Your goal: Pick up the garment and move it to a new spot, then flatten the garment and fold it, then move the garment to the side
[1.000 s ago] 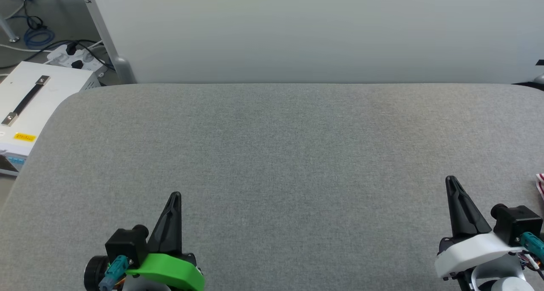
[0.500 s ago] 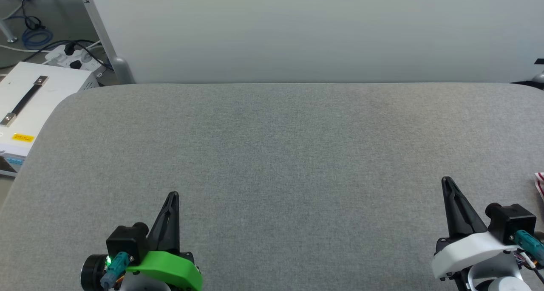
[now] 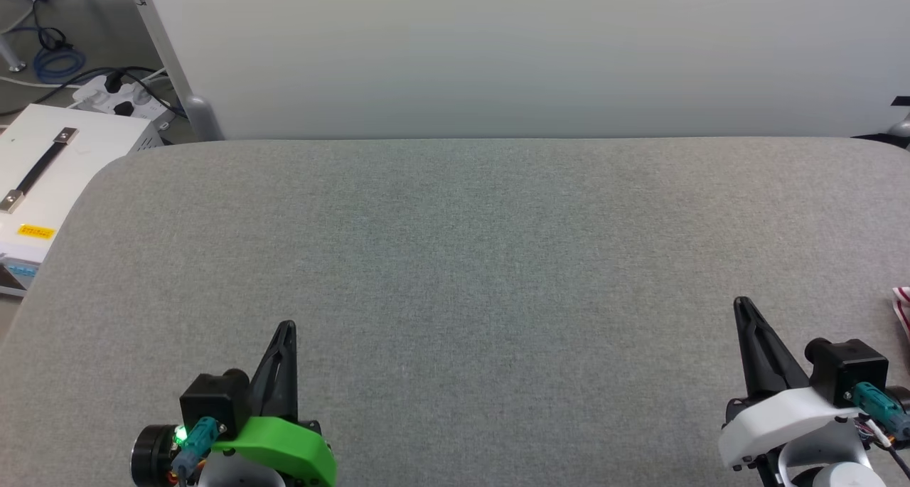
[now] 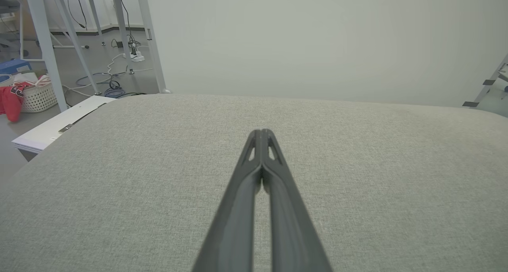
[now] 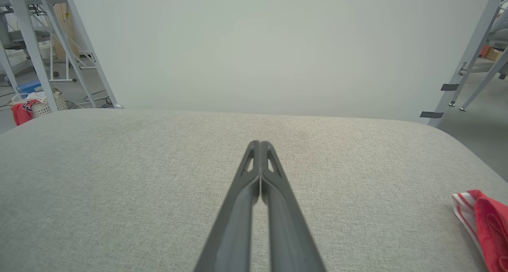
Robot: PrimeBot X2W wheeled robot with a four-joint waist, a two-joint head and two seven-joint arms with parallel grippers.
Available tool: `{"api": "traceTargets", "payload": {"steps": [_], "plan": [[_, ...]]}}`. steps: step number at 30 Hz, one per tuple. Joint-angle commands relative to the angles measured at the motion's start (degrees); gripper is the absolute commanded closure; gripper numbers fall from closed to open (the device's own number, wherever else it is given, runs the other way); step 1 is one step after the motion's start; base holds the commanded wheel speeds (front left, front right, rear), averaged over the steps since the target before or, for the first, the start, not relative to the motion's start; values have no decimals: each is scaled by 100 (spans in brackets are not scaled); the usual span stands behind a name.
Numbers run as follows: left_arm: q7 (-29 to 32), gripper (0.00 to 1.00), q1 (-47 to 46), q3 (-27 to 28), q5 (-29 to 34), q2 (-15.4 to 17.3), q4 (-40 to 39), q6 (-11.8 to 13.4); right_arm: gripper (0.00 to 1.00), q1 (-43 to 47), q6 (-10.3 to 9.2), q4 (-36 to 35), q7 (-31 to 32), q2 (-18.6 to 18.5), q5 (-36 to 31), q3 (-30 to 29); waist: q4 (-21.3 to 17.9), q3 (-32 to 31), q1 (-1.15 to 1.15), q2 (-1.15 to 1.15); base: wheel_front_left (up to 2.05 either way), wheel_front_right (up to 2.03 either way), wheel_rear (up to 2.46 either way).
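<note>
Left to right: just off the table's (image 3: 455, 224) left edge there's a white box (image 3: 50, 181) with a black handle. My left gripper (image 3: 287, 328) hangs over the front-left part of the grey table, fingers pressed together and empty. My right gripper (image 3: 741, 304) is over the front-right part, pinched together too, also empty. The garment (image 3: 903, 311), red with red-and-white striped trim, lies at the table's right edge, near my right gripper but not touching it.

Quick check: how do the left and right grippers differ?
The left gripper has a green housing, the right gripper a white housing. The garment lies right of the right gripper, untouched; the left gripper has bare grey padding around it. Both are shut, empty, pointing forward.
</note>
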Motion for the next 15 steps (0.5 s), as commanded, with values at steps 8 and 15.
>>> {"api": "traceTargets", "payload": {"steps": [8, 15], "plan": [[123, 100, -161, 33, 163, -28, -70, 76, 100, -61, -3, -52, 102, 28, -160, 34, -14, 4, 0, 0, 0, 0, 0], [202, 100, -180, 51, 243, -31, -97, 110, 100, -67, -3, -67, 161, 44, -229, 44, -25, 8, 0, 0, 0, 0, 0]]}}
